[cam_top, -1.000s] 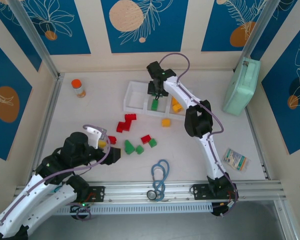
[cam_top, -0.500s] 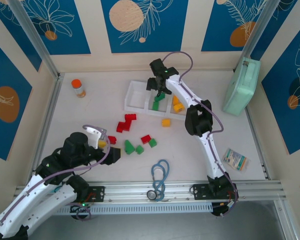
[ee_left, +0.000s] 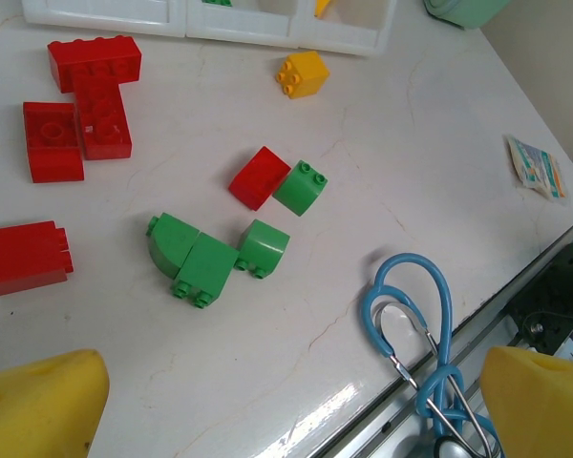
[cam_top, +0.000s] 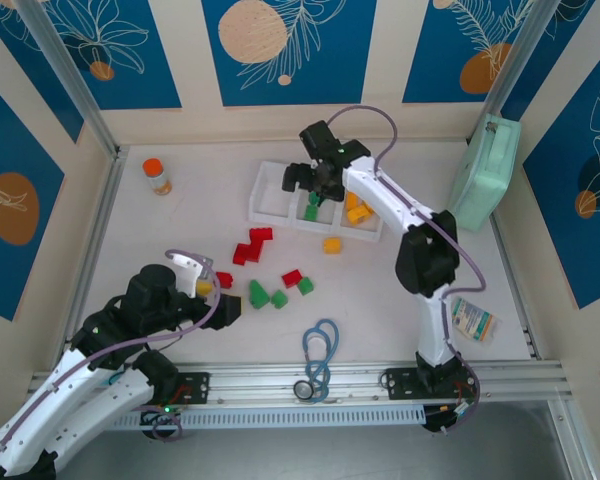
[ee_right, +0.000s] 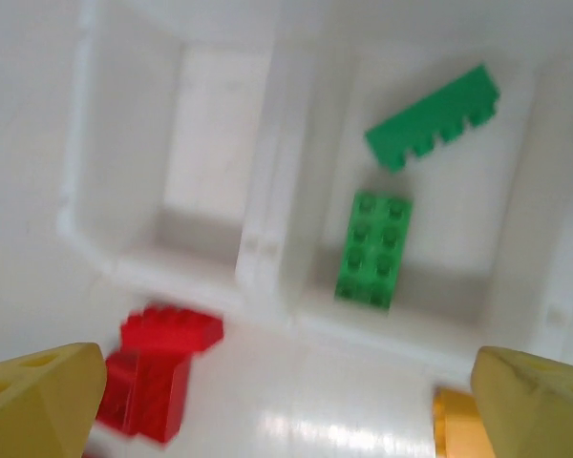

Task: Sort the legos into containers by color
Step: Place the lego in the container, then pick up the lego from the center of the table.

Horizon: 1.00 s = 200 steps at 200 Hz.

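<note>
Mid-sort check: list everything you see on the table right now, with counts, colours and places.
tray: one, white, three joined compartments, far centre
green legos in tray: two, green, middle compartment
orange-yellow legos in tray: at least two, right compartment
loose orange-yellow lego: one, just before the tray
loose red legos: about five, table centre-left
loose green legos: about four, table centre
stethoscope: one, blue, near edge
bottle: one, orange cap, far left
case: one, mint green, right wall
packet: one, printed, near right
left pincer: open, yellow fingers, near loose legos
right pincer: open, yellow fingers, over the tray
</note>
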Available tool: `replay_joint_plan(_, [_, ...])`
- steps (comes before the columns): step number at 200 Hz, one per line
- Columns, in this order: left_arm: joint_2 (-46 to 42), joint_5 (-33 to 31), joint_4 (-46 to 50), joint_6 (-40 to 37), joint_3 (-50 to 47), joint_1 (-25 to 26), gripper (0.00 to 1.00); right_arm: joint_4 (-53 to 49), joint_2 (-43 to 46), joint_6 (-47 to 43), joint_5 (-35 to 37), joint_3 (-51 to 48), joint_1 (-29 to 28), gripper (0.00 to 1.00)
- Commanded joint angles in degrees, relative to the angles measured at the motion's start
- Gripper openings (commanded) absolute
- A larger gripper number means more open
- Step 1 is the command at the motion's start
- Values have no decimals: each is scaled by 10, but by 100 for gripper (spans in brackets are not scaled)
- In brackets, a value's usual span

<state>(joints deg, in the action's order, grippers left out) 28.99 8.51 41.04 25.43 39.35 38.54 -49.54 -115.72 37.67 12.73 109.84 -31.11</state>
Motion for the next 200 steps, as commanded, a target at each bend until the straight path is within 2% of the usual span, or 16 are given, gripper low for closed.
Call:
replay_joint_plan(1, [-2, -6, -8, -3, -2, 7, 99, 44, 72, -16, -74, -100, -8, 100])
replay_joint_plan(9, [-3, -6, -8, -3, -1, 6, 99, 58, 97, -40, -84, -140, -13, 100])
replay_joint_plan(40, [-7, -10, -7, -2, -1, 7, 99, 56, 158, -181, -80, -249, -44, 90])
replay_joint_plan(69, [-8, -13, -6, -3, -1, 7, 99, 46, 186, -296, -29, -320, -116, 92])
replay_joint_plan(108, [-11, -16, -6, -3, 0, 7, 99, -36, 119, -279, -35, -291, -143, 90])
replay_joint_plan(148, [-13, -17, -6, -3, -2, 7, 99, -28, 79, -287, 10, -297, -170, 85])
replay_joint_plan(200, [-12, -19, -7, -4, -1, 7, 99, -14, 46, -280, 20, -293, -180, 80])
